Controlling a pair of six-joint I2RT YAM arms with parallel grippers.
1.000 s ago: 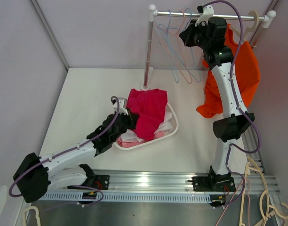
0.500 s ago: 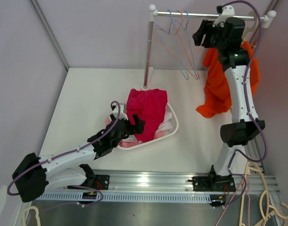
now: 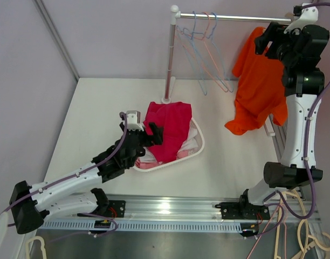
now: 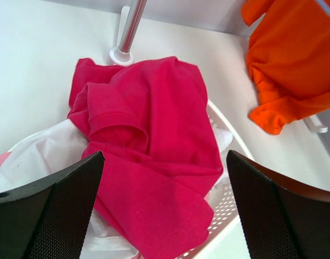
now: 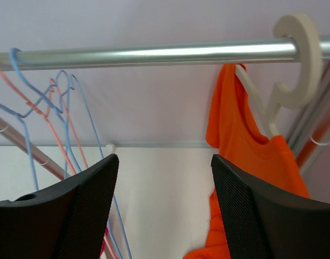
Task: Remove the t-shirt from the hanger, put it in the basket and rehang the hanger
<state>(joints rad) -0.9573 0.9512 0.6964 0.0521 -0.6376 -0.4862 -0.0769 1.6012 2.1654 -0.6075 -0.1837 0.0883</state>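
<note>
White tabletop under silver metal rail; orange cotton t-shirt hangs on cream plastic hanger at the rail's right end; right gripper gapes empty just below the rail; left gripper is wide, well below it.

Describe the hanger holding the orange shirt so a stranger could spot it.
Follow the silver rail at the back of the table to its right end. There a thick cream plastic hanger carries the orange t-shirt; the hangers further left are thin blue and pink wire, all bare.

Polished, glossy metal rail; smooth matt cream plastic hanger; soft matt orange cloth t-shirt; white plastic lattice basket.
</note>
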